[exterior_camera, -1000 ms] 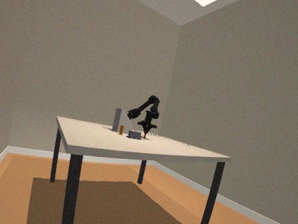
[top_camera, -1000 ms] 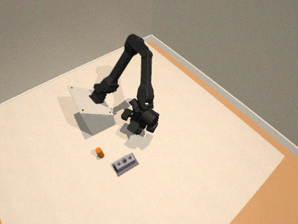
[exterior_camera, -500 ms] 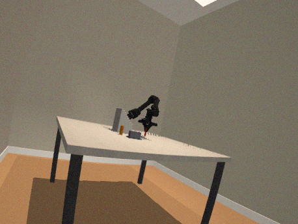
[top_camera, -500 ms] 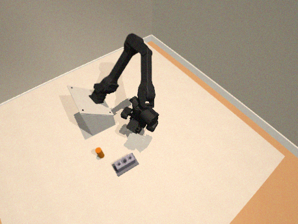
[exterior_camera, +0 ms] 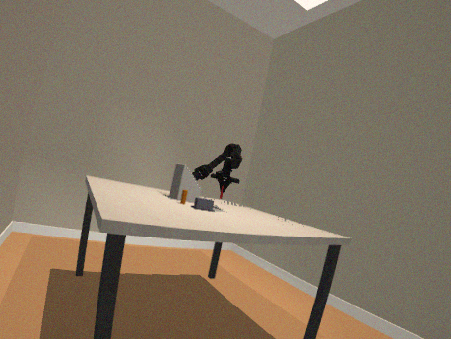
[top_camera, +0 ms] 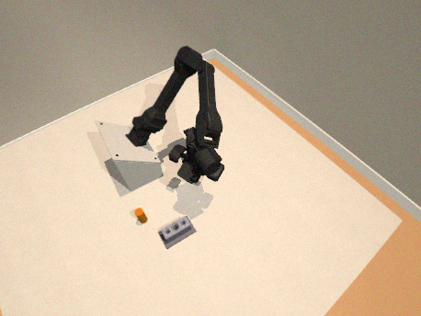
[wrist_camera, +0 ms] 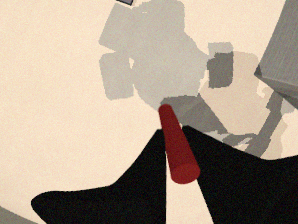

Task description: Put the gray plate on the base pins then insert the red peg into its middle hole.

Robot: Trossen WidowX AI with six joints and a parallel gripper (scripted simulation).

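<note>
The gray plate (top_camera: 179,225) (exterior_camera: 204,202), a block with three holes in a row, sits level on the base (top_camera: 181,239). The middle hole looks empty. The join between plate and base is too small to make out. In the wrist view only a dark corner of the base (wrist_camera: 126,1) shows at the top edge. My gripper (top_camera: 195,181) (exterior_camera: 222,189) (wrist_camera: 172,132) is shut on the red peg (exterior_camera: 222,193) (wrist_camera: 178,150). The peg hangs near upright, lower end above the table, behind the base in the exterior view. In the top view the arm hides it.
A short orange cylinder (top_camera: 141,215) (exterior_camera: 184,197) stands on the table to the left of the base. A large gray sloped block (top_camera: 146,175) (exterior_camera: 177,181) (wrist_camera: 285,47) stands farther back on the left, beside the arm. Part of the arm hangs over its sloped face.
</note>
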